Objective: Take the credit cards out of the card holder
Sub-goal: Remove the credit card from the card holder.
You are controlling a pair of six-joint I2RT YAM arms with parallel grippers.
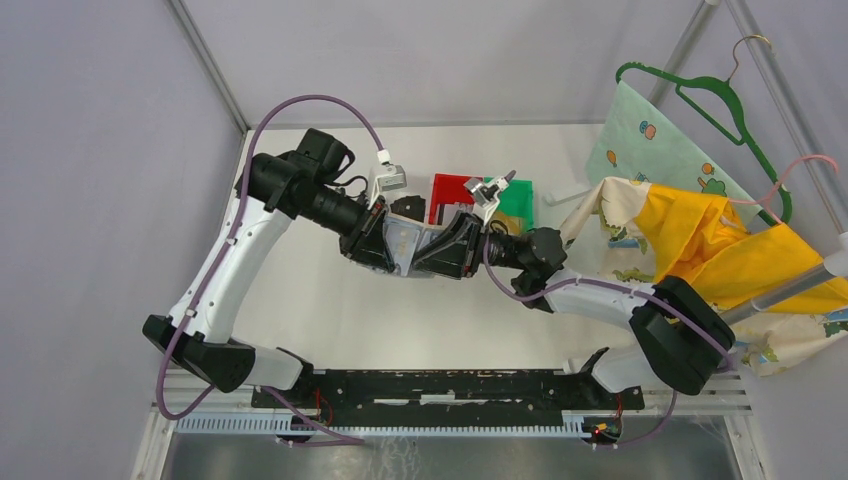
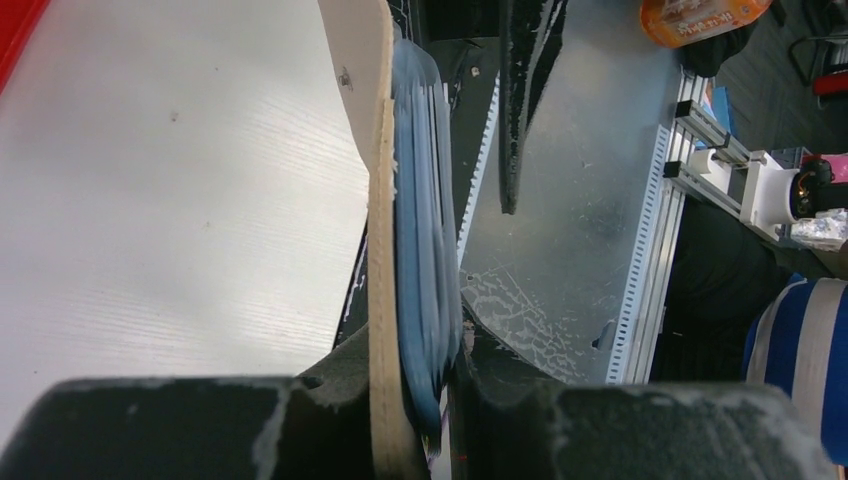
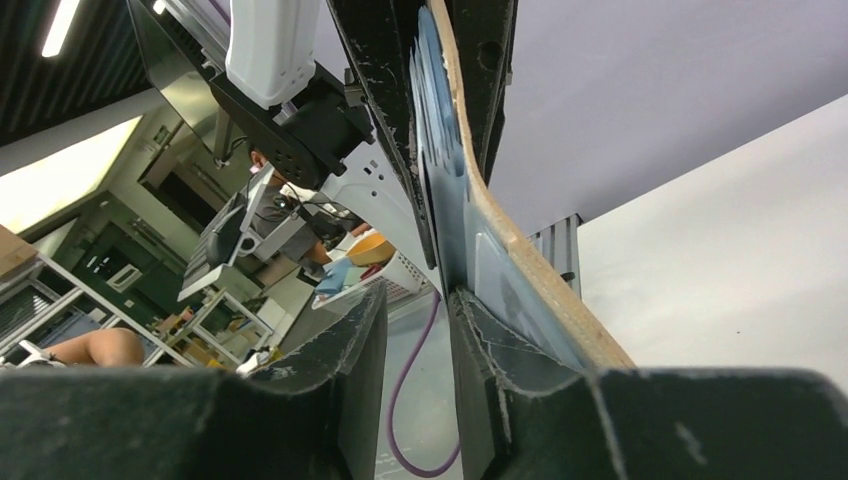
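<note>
Jaws of the left gripper (image 2: 415, 372) clamp the card holder (image 2: 378, 220), which stands on edge between them. At the right gripper (image 3: 415, 320) the jaws stand apart, with the holder just beside them. Both arms bend inward, wrists facing each other.

The card holder (image 2: 380, 200) is light brown on the outside and blue-grey on the inside. The left hand (image 1: 388, 248) and the right hand (image 1: 432, 252) are black, with white scuff marks on them. The arms (image 1: 230, 260) are white with black joints. The cable (image 1: 305, 98) is purple. The tabletop (image 1: 330, 310) is white with faint lines like wood. One bin (image 1: 452, 188) is red and the other bin (image 1: 522, 200) is green. The yellow cloth (image 1: 720, 240) is plain and bright. The pale green cloth (image 1: 650, 140) has little coloured pictures on it. The hanger (image 1: 738, 108) is dark green. The walls (image 1: 100, 150) are pale grey-purple.
</note>
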